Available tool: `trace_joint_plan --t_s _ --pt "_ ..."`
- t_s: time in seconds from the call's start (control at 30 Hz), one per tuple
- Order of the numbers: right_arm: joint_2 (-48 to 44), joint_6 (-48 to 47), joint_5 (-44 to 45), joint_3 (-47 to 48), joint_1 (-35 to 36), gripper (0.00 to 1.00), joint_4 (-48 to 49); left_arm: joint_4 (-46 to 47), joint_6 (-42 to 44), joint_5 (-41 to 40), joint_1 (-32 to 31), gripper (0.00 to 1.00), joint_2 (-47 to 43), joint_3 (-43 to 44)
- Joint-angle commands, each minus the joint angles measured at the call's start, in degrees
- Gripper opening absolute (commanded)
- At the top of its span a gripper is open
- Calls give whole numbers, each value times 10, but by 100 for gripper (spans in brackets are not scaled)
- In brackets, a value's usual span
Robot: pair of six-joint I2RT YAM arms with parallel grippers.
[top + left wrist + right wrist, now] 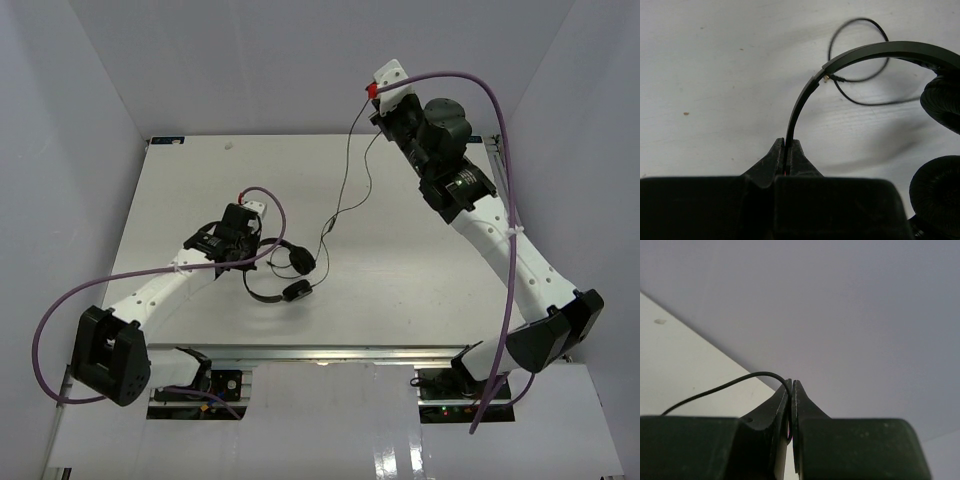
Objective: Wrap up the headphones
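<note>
Black headphones (300, 262), headband (795, 110) pinched in closed left jaws, cord (757, 373) clamped in raised right jaws

Black headphones (298, 266), thin headband (798, 102) pinched in left jaws, two padded earcups (296, 291) close together, long cord (760, 373) lifted by right jaws

table (180, 180): white | held above it: black headphones (299, 263), near centre
</note>
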Motion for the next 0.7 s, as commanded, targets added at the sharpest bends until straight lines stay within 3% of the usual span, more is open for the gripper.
trace_joint_plan --t_s 0.0,0.37,0.67 --pt "17 46 62 -20 -31 8 106 -17 -12 34 -37 0 -54 6" --pt "81 130 79 -57 -91 8 140 -142 -80 195 -68 0 -209 114" --pt "138 171 80 -72 -134 8 116 -259 -97 146 -68 0 -259 289"
